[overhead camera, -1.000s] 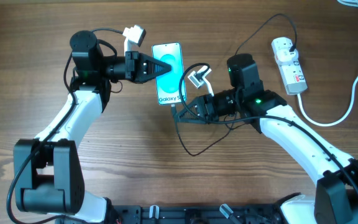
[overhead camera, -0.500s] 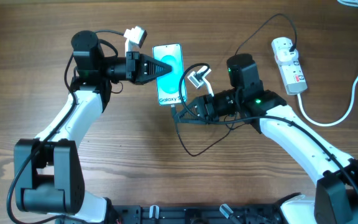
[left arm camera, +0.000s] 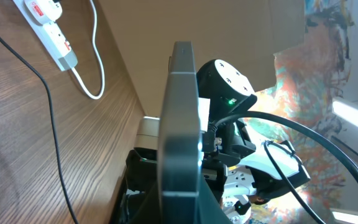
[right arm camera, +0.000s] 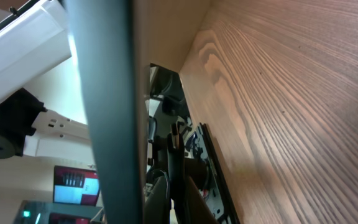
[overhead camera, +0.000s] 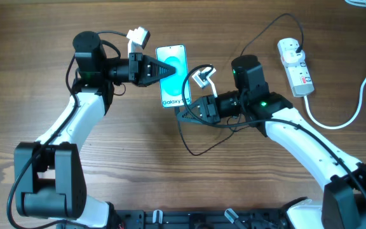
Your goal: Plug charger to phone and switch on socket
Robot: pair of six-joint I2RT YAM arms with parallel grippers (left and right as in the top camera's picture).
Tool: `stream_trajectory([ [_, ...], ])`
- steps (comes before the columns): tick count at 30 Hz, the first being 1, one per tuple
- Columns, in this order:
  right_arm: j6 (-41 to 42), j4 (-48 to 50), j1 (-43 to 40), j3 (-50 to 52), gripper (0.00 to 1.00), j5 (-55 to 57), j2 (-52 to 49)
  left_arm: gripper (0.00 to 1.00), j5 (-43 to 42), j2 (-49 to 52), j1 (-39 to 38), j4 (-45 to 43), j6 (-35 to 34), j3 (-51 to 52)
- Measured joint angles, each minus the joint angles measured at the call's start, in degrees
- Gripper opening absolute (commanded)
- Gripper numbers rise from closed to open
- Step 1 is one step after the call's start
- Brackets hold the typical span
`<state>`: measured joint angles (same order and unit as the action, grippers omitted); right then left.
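The phone [overhead camera: 176,86], with its cyan screen up, is held at its left edge by my left gripper [overhead camera: 161,69], which is shut on it. In the left wrist view the phone [left arm camera: 179,112] shows edge-on between the fingers [left arm camera: 182,208]. My right gripper [overhead camera: 182,116] is shut on the connector end of the charger [overhead camera: 199,151], right at the phone's "Galaxy" end. In the right wrist view the dark connector [right arm camera: 174,155] sits between the fingers [right arm camera: 178,196], beside the phone's edge [right arm camera: 104,93]. The thin black cable runs to the white socket [overhead camera: 295,65] at the far right.
A thick white cord [overhead camera: 354,108] loops from the socket off the right edge. The socket [left arm camera: 50,28] and black cable [left arm camera: 50,124] also show in the left wrist view. The charger cable hangs in a loose loop above the wooden table [overhead camera: 138,165] below my right gripper.
My right gripper has shifted slightly up and left toward the phone's lower end, and the cable loop moved with it. The left arm and phone have not moved.
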<state>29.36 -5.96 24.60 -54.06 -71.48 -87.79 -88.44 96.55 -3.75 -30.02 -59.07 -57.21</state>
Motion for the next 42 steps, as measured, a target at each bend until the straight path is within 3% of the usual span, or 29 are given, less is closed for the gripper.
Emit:
stream_trajectory([
  [6, -2.03, -9.31, -0.04, 0.04, 0.05, 1.70, 1.05, 0.04, -0.63, 0.00, 0.59, -0.24, 0.00, 0.00],
  [42, -2.62, -7.04, -0.04, 0.04, 0.04, -0.90, 2.62, 0.04, 1.53, 0.00, -0.98, 0.87, 3.48, 0.00],
])
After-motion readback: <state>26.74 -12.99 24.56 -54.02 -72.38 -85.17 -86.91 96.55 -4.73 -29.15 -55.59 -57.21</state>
